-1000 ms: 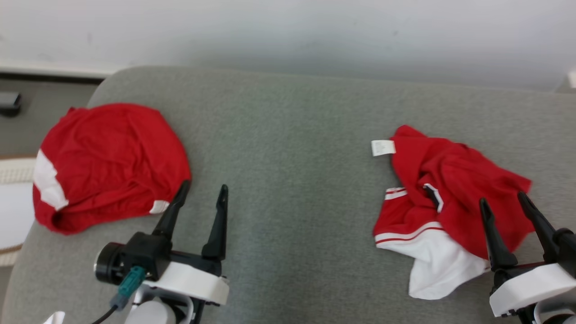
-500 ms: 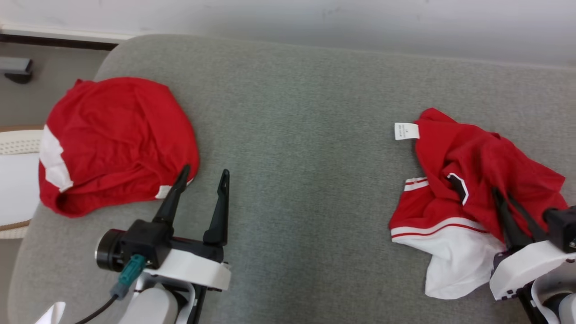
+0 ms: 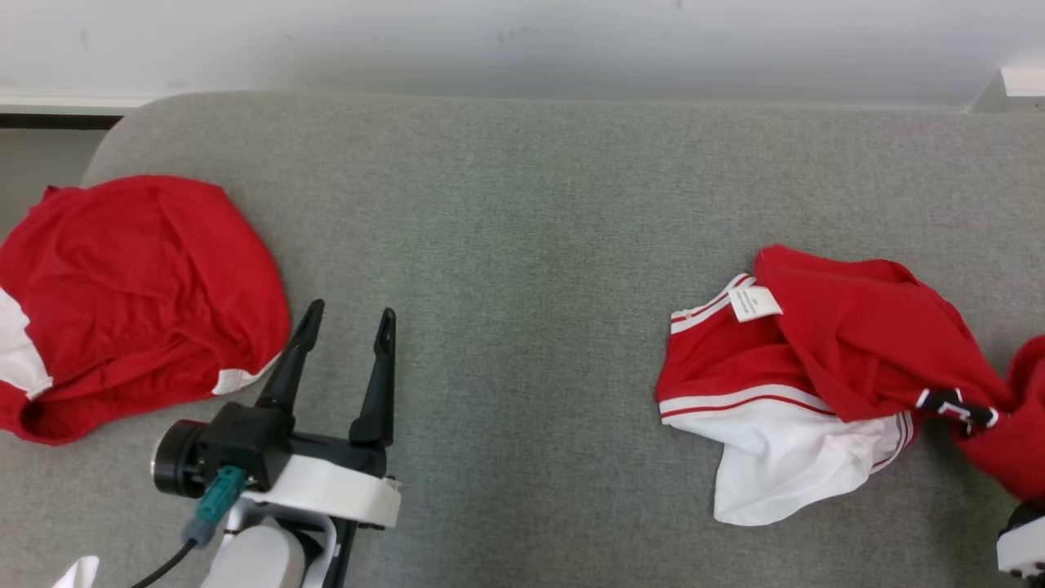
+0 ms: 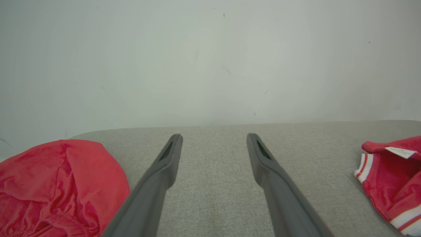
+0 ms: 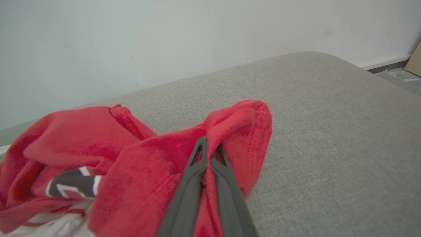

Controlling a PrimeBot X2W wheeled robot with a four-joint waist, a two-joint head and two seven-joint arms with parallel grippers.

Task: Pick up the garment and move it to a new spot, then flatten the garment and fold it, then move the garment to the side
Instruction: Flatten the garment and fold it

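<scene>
pinching garment (image 5: 148, 154), right pincer (image 5: 210, 144) seemingly closed

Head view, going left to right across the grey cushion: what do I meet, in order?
Rounded red garment with white patches → left gripper, its two dark fingers spread apart → crumpled red-and-white garment with a small white label on it.

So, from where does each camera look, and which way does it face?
Head view: from the head, down onto the grey cushion; open left gripper at lower left.
Left wrist view: along the left gripper's fingers, toward the wall.
Right wrist view: along the right gripper, shut on the crumpled garment.
Shared: all three see that garment.
</scene>
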